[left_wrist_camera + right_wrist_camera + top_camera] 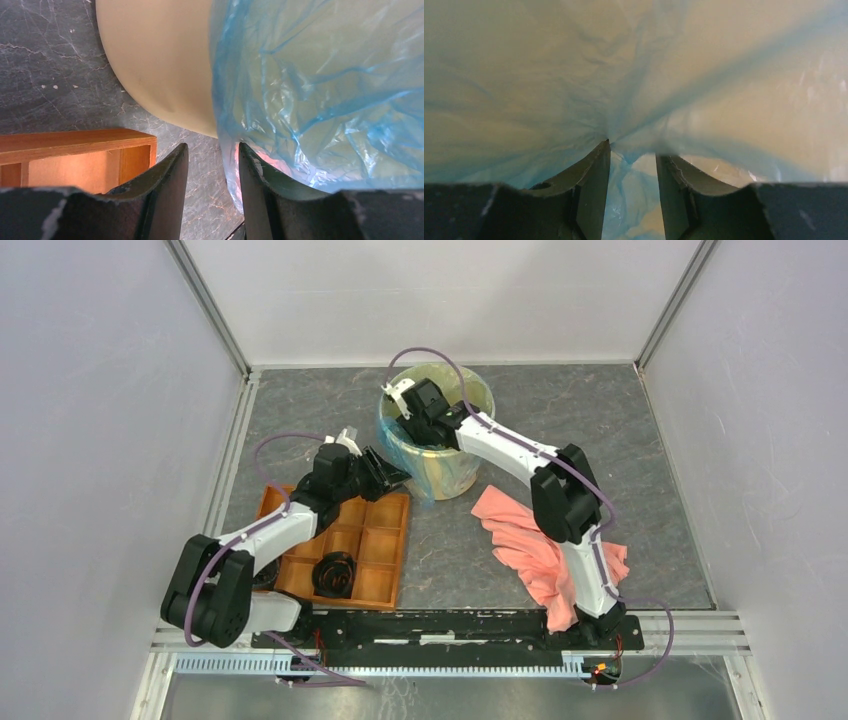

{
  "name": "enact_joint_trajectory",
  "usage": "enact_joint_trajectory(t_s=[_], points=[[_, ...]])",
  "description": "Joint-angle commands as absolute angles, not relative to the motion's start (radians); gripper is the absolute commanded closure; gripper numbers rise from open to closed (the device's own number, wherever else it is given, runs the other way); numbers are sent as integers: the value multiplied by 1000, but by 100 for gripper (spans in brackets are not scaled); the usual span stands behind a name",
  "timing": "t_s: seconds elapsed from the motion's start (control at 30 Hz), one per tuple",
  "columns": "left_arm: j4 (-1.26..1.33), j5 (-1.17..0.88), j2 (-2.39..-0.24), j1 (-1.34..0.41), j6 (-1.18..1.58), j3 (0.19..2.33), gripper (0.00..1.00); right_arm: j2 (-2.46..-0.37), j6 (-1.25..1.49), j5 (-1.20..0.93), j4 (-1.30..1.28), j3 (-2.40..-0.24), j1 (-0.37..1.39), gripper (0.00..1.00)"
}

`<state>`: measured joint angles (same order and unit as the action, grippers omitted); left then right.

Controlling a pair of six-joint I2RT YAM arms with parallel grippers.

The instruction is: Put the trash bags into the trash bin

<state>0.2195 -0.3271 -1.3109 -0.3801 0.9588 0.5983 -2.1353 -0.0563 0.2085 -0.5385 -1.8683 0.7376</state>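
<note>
One trash bag (428,468) drapes one trash bin (481,390) near the far edge of the surface (620,440). The left fingers (170,170) are narrow and empty outside it; the right fingers (594,170) are narrow inside it.

Crinkly blue trash bag (428,465) draped over upright tan bin (470,400).

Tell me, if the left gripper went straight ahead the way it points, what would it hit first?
The left gripper would most likely meet the bag draped down the outside of the bin, with the bin wall right behind it. Depth is hard to judge.
</note>
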Motion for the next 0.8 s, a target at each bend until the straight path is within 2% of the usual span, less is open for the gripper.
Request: enact_joint_trajectory(t_s=[0.0,0.23,0.4,0.57,0.77], points=[[285,-347,-1314,-385,996,611,51,-2162,-7,179,-502,-1875,738,55],[284,-341,-1316,-385,992,617,51,-2243,-2,167,-533,-1951,738,55],[229,-316,-1279,-385,958,624,51,-2143,-1,159,-555,-1966,739,53],[150,-277,-1206,-385,918,621,46,-1991,-2,148,-571,-1982,739,39],[-24,-223,-1049,-373,898,611,30,-1866,-38,234,-675,-2054,739,28]])
